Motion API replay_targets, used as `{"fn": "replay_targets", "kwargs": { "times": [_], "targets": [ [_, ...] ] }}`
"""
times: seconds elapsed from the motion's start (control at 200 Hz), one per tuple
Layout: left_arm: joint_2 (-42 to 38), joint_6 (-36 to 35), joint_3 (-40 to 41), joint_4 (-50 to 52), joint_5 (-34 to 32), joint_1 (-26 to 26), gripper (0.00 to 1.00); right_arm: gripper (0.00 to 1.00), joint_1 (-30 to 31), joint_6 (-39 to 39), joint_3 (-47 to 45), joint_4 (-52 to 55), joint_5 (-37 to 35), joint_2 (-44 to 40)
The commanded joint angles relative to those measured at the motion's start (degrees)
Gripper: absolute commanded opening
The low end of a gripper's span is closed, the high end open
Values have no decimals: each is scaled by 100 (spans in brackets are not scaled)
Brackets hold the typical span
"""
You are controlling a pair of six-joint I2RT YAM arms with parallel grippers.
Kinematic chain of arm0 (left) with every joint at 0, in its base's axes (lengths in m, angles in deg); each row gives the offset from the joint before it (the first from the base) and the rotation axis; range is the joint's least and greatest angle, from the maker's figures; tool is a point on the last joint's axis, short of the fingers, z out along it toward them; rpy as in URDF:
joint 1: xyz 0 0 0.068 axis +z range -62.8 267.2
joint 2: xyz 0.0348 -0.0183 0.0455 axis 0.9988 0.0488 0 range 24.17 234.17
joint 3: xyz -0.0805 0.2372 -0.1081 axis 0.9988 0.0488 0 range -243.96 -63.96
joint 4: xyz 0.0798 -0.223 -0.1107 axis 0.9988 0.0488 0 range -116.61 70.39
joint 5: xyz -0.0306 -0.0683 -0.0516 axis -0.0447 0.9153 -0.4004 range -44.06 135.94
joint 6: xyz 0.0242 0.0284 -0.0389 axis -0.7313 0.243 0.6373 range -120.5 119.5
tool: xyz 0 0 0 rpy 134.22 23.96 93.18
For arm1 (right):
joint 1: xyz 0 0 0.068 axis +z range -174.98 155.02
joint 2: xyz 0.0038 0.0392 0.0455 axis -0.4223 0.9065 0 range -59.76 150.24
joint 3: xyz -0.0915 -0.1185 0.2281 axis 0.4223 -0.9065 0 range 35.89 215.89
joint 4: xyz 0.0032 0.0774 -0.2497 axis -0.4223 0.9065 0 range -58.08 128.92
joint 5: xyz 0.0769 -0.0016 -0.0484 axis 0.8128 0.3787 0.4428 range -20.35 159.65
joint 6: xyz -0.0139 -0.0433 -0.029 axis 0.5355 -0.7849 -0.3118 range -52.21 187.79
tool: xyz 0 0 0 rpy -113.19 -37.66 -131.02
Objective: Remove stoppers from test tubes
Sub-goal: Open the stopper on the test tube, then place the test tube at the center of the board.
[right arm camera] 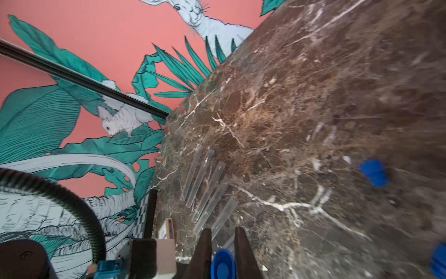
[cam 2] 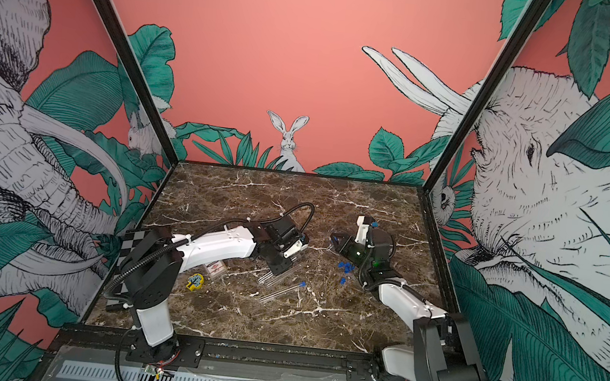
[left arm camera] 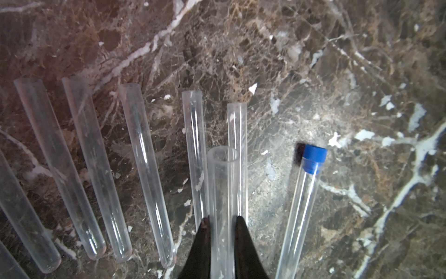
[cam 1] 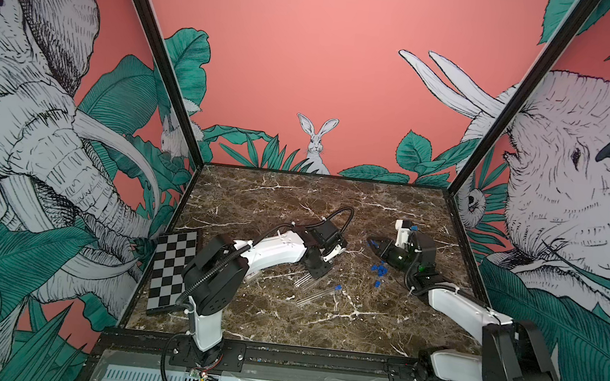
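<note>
Left gripper pinches an open test tube; right gripper pinches a blue stopper.
Far left, a checkerboard, a card case and a small yellow thing lie out of the way. Open tubes lie in a row on the marble table. Just beside the held one lies a capped tube, the only one I can see already done. Loose stoppers sit piled near the right gripper. Nothing blocks the capped tube; the job looks far from done.

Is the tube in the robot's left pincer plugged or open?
Open. The tube held by the left pincer shows a bare round mouth in the left wrist view, with nothing plugging it.
</note>
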Motion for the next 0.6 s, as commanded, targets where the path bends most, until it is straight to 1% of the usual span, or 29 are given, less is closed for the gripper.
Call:
{"fn": "replay_targets", "kwargs": {
  "times": [0.0, 0.11, 0.185, 0.425, 0.595],
  "targets": [
    [-32, 72, -107, 22, 267, -29, 0, 14, -64, -631, 62, 1205, -342, -414],
    [118, 44, -227, 80, 240, -124, 0, 14, -90, -993, 165, 1895, -531, -655],
    [184, 42, -300, 117, 250, -168, 0, 14, -110, -1133, 188, 2166, -583, -720],
    [336, 73, -369, 127, 283, -320, 0, 13, -113, -1198, 59, 2271, -569, -540],
    [518, 34, -473, 167, 221, -388, 0, 13, -116, -1364, 135, 2457, -603, -449]
  ]
}}
